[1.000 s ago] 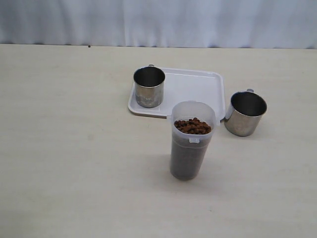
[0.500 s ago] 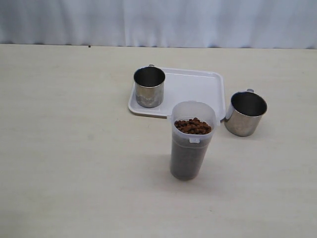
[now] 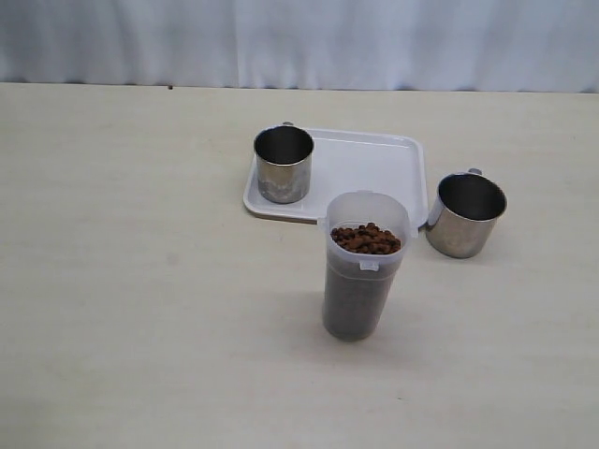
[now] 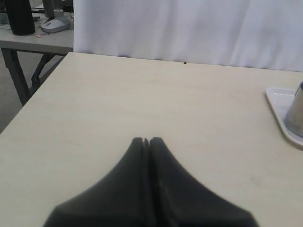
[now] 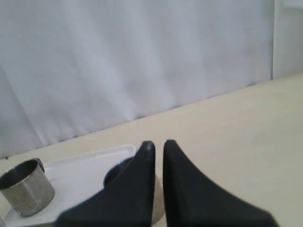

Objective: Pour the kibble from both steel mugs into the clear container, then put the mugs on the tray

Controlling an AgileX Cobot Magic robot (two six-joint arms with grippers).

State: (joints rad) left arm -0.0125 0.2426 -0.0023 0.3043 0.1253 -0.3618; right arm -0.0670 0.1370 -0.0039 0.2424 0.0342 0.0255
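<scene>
The clear container (image 3: 360,281) stands mid-table, filled to near its rim with kibble (image 3: 366,238). Behind it lies the white tray (image 3: 365,173) with one steel mug (image 3: 284,164) upright on its left part. The other steel mug (image 3: 465,213) stands on the table, against the tray's right edge. No arm shows in the exterior view. My left gripper (image 4: 147,140) is shut and empty over bare table, with the tray's edge (image 4: 279,109) far off to one side. My right gripper (image 5: 157,144) is shut with a slim gap, holding nothing; a mug (image 5: 116,172) sits partly hidden behind its fingers.
A white curtain (image 3: 299,42) closes off the table's far edge. In the left wrist view the table's side edge (image 4: 38,90) drops to the floor, with another desk (image 4: 33,42) beyond it. The right wrist view also shows the mug on the tray (image 5: 26,191).
</scene>
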